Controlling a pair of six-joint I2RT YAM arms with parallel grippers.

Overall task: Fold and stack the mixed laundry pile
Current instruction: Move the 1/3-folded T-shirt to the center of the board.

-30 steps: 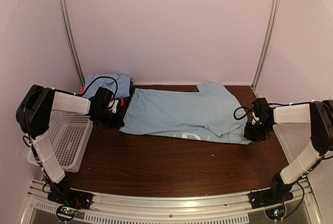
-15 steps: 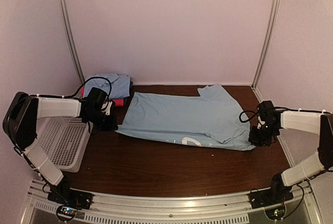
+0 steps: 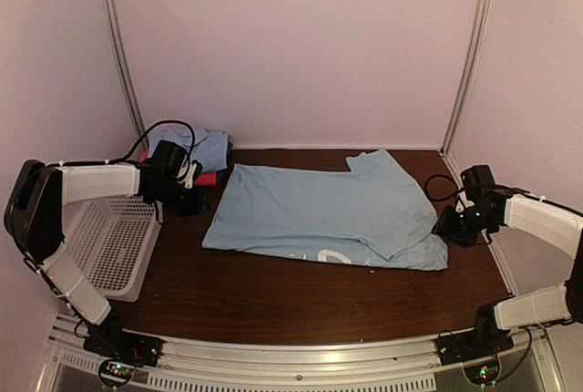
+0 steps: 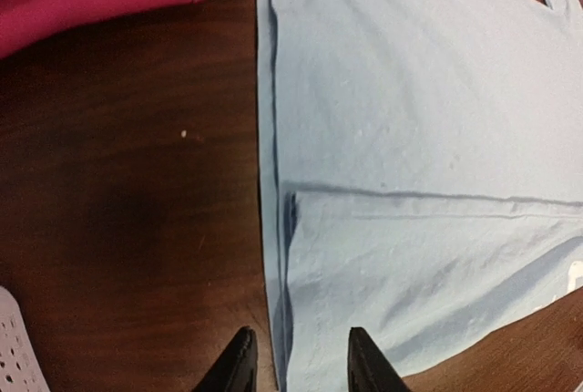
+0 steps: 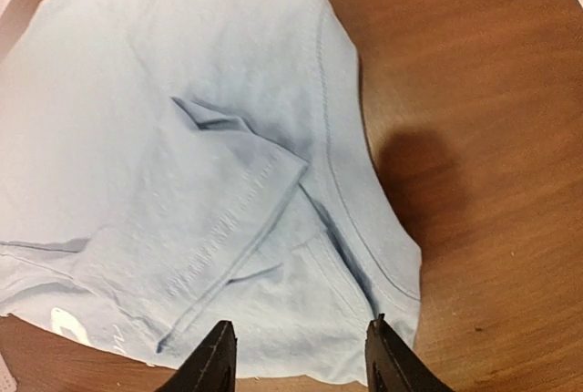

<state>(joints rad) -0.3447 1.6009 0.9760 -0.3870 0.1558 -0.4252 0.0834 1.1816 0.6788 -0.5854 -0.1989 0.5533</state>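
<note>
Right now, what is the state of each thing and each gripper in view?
light blue shirt, flat on the table, partly folded, not held.
folded garments, stacked at the back left.
magenta cloth, folded, at the stack's near edge.
white basket, upright.
left gripper, open, over the shirt's left edge.
right gripper, open, over the shirt's right edge.

Light blue shirt [image 3: 319, 214], flat, half-folded

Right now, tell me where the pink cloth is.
In the top view the pink cloth lies at the table's far left, under a folded blue garment, just beyond the left gripper and left of the spread blue shirt.
</note>
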